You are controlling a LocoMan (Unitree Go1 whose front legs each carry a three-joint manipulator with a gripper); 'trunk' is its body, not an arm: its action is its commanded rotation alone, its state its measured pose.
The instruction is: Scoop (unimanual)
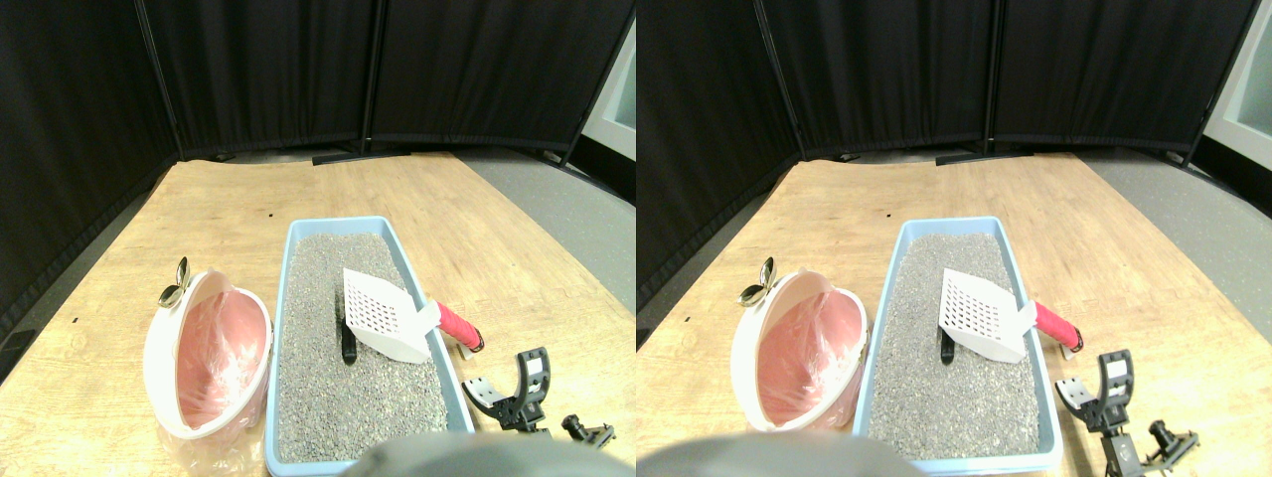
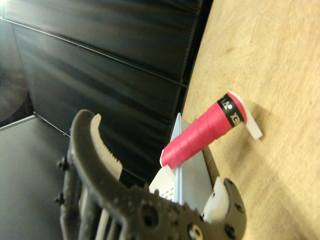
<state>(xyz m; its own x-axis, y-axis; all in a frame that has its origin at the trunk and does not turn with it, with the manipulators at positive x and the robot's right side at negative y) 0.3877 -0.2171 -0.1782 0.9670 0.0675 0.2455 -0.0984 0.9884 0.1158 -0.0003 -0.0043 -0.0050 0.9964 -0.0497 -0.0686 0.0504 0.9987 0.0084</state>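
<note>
Wooden floor [image 1: 477, 229]: scoop [image 1: 397, 316] beyond end effector [image 1: 509, 383]

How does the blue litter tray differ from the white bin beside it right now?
The blue litter tray is rectangular and shallow; the white bin is rounded and deeper. The tray holds grey litter with the white scoop resting in it; the bin holds only a pink liner. The tray sits flat, while the bin looks tipped toward the camera. Both stand side by side on the wooden floor, left of the right gripper.
</note>
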